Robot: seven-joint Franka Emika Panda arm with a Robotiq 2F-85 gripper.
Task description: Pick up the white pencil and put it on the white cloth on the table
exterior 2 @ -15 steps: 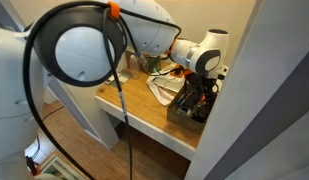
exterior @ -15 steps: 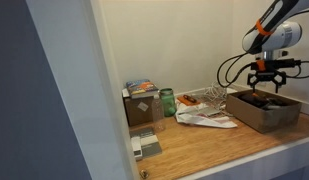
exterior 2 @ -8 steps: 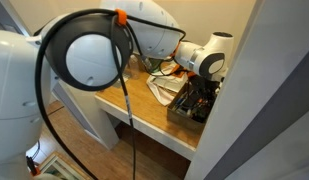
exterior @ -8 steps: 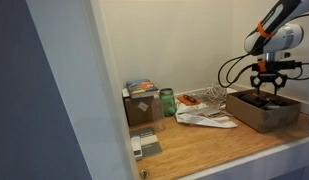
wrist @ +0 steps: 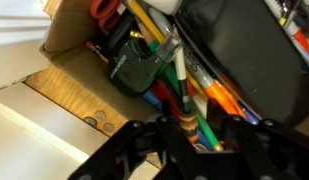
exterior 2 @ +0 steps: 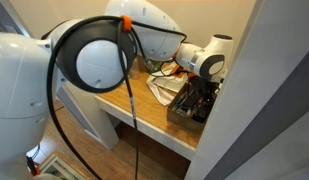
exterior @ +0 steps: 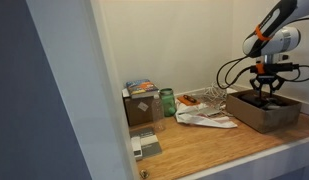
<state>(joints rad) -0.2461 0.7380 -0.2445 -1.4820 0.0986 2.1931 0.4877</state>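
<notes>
The grainy wooden bench (exterior: pixel 239 148) carries an open rectangular cardboard box (exterior: pixel 262 112) crammed with coloured pens. A crumpled white cloth (exterior: pixel 206 118) lies at its nine o'clock. The tool (wrist: pixel 191 138) straddles the slim white pencil (wrist: pixel 177 72) in the box; whether it pinches, I cannot tell.

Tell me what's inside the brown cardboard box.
A jumble of coloured pens and pencils, a white pencil among them. A large black shape covers whatever lies beneath it.
</notes>
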